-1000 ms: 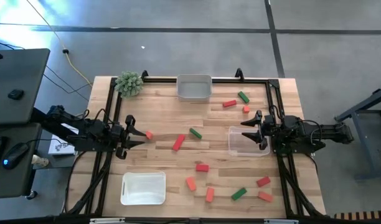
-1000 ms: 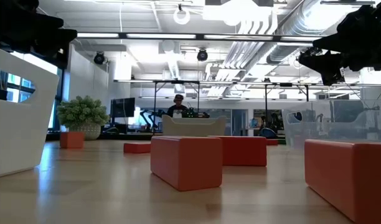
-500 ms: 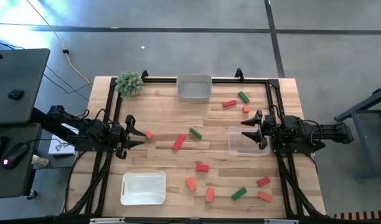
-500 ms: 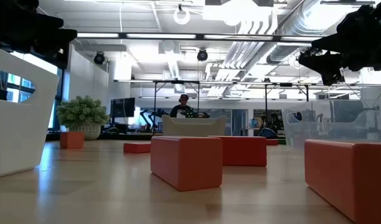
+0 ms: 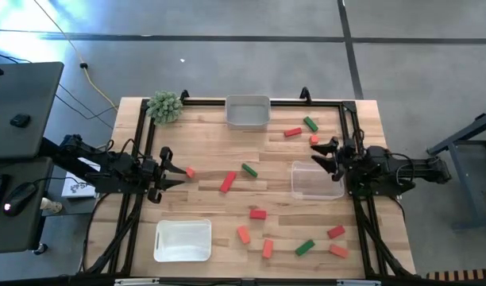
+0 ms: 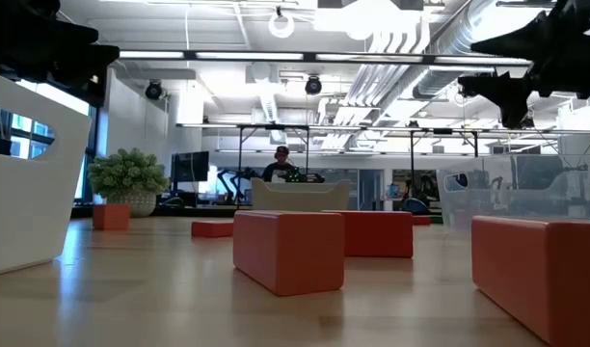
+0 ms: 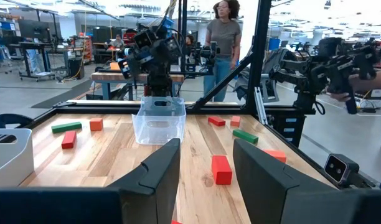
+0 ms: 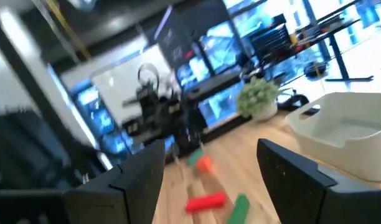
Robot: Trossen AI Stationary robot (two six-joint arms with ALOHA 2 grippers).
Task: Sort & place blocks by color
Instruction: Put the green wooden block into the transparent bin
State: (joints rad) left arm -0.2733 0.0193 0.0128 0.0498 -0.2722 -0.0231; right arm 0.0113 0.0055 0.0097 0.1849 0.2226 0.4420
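Small rectangular blocks [image 5: 227, 183] in red, orange-coral and green are seen scattered across the pale wooden table [image 5: 203, 151], none yet placed in a tray. The right gripper [image 5: 322, 152] is held above the table just beside the clear plastic tray [image 5: 314, 181], near a stubby orange block [image 5: 314, 139]; its two dark fingers [image 8: 138, 180] are spread wide and nothing is held between them. The left gripper [image 5: 170, 167] is parked at the table's left edge, its fingers [image 7: 159, 174] parted with nothing between them, close to a small orange-coral block [image 5: 190, 171]. A white tray [image 5: 182, 241], a grey tray [image 5: 248, 112] and a spiky green plant ball [image 5: 164, 106] are also set on the table.
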